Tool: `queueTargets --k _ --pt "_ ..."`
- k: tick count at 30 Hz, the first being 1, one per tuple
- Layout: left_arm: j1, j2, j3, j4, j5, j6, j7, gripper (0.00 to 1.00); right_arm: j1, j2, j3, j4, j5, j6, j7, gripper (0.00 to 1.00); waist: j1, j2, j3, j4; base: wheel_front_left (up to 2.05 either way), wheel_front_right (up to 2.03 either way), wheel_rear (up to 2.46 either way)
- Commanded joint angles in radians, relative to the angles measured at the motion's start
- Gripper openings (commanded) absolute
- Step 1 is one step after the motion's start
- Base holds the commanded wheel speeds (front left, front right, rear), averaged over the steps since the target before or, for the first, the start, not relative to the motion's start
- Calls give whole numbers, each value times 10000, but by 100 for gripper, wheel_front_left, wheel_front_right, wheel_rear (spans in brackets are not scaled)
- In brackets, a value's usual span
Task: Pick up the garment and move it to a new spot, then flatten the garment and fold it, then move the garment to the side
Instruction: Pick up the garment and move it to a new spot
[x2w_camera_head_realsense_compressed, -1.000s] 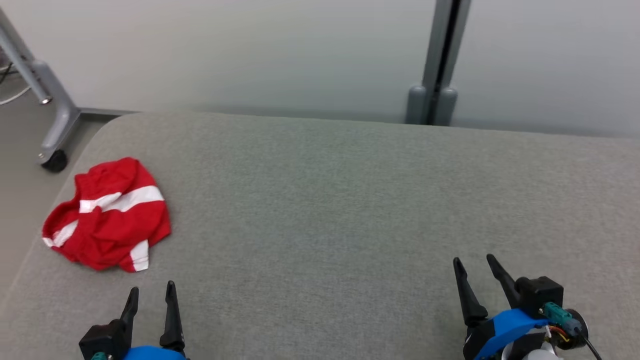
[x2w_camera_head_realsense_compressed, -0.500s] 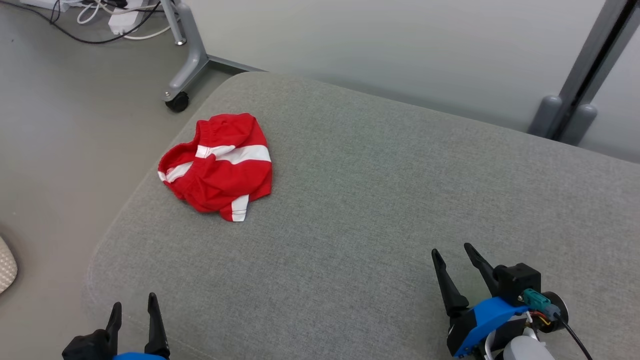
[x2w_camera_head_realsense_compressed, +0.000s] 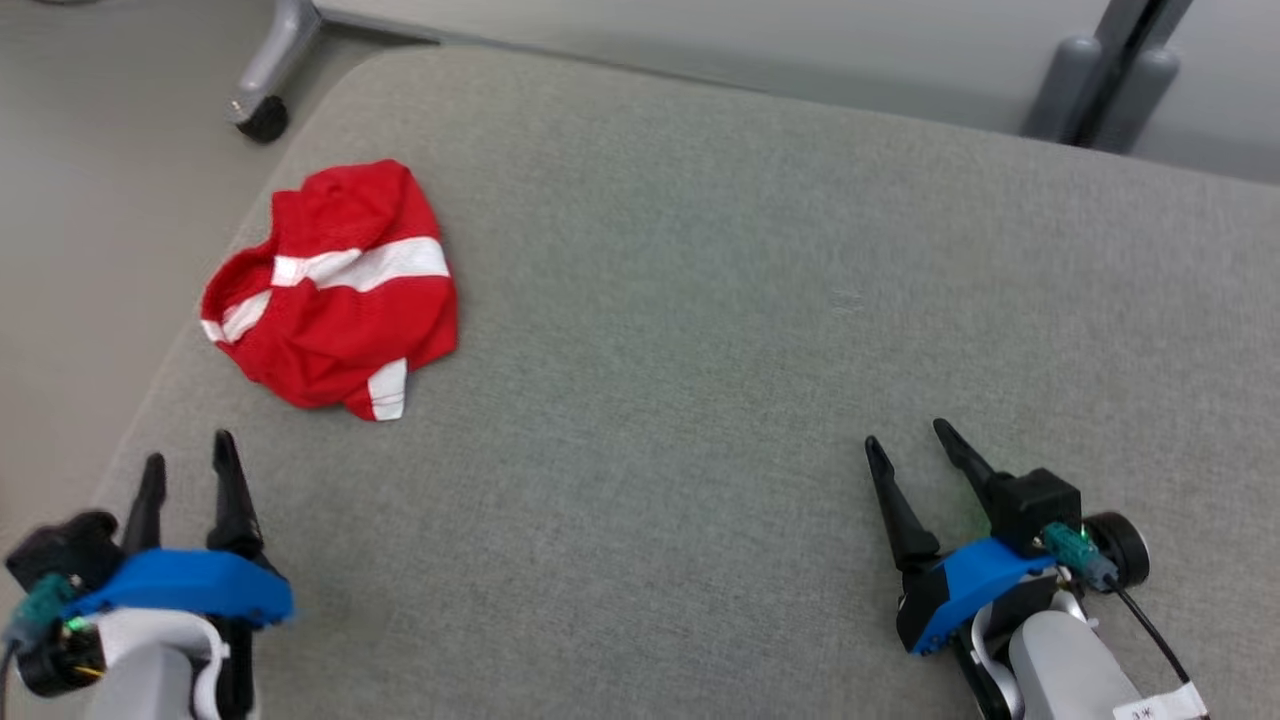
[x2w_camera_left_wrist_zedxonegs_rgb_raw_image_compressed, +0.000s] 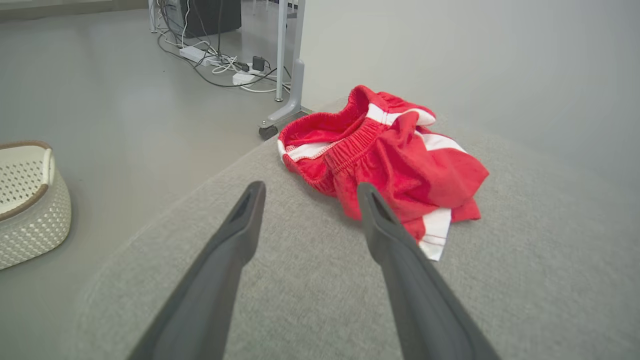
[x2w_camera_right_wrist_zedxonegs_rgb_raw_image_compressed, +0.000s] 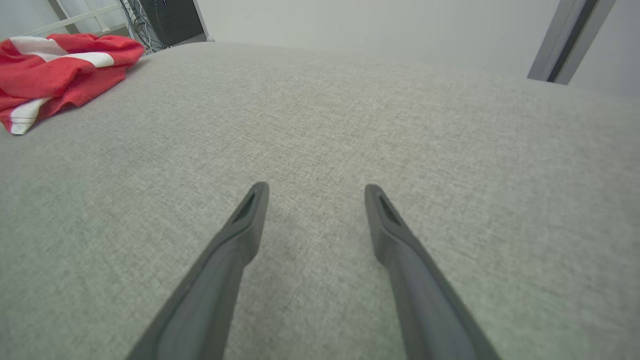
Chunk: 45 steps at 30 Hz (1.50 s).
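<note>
Shorts (x2w_camera_head_realsense_compressed: 335, 290), red with white stripes, lie crumpled near the far left corner of the grey fabric cushion (x2w_camera_head_realsense_compressed: 700, 300), close to its left edge. They have not shifted in the last second. The heap keeps the same folds and the same place, and what has changed is the robot's head view, which has swung towards that corner and tipped down.

The left gripper (x2w_camera_head_realsense_compressed: 187, 450) now sits on the near side of the shorts, by the cushion's left edge, with its fingers pointing at the heap. From its wrist, the elastic waistband lies just beyond the fingertips. Its fingers stay spread wide and hold nothing. The right gripper (x2w_camera_head_realsense_compressed: 906, 434) rests low over the near right part of the cushion, well apart from the shorts, equally wide and empty.

To my eye the pick-up has not begun. The robot has only squared itself to the shorts, and the left arm looks best placed to reach them.
</note>
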Motion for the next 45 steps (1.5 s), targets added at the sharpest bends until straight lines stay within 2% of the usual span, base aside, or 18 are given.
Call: queueTargets --k 1,5,10,17,23,24,25,26,32,37,39,40,45 --pt "-521 285 -117 89 -244 29 -1 100 -141 -47 -21 -112 -139 0 -39 100 -1 0 198 -119 0 0 0" --pt "-1702 1262 -713 592 -1224 29 -1 100 -372 -64 -73 -359 -416 -2 -33 100 -1 0 812 -567 0 0 0" --pt "-2972 2374 -1957 1216 -2578 27 -1 100 -572 -96 -92 -635 -604 -9 -10 100 -1 0 1433 -1036 0 0 0" --pt "-3851 3309 -3745 1966 -4576 27 550 100 -723 -145 -92 -758 -676 -11 4 100 -1 0 1940 -1552 0 0 0" --pt "-4036 3690 -4955 2368 -5849 27 1361 100 -704 -165 -135 -707 -702 -12 27 100 -1 0 2128 -1796 0 0 0" --pt "-4041 3725 -5145 2386 -5964 27 1406 80 -692 -165 -143 -704 -690 -12 27 100 -1 0 2130 -1813 0 0 0" --pt "-4037 3768 -5337 2385 -6100 27 1416 16 -678 -165 -144 -686 -683 -12 27 100 -1 0 2107 -1830 0 0 0" --pt "-4020 3827 -5499 2395 -6216 27 1353 0 -659 -165 -146 -663 -665 -12 27 100 -1 0 2069 -1844 0 0 0" --pt "-4201 4321 -6407 1827 -6538 27 405 0 -502 -87 -87 -786 -282 -9 13 100 -1 0 1531 -1910 0 0 0" --pt "-4597 4945 -6912 750 -6217 27 11 0 -299 -55 43 -847 217 -2 -16 100 -1 0 769 -2053 0 0 0" --pt "-4744 5068 -6921 451 -6084 27 -10 0 -226 -54 69 -845 341 -2 -19 100 -1 0 615 -2108 0 0 0" --pt "-4988 5274 -6699 -277 -5606 26 -17 0 -53 -51 139 -843 556 -2 -20 100 -1 0 306 -2262 0 0 0" --pt "-5042 5285 -6424 -1988 -4669 26 -14 0 341 -48 400 -909 1096 -2 -20 100 -1 0 -316 -2935 0 0 0"
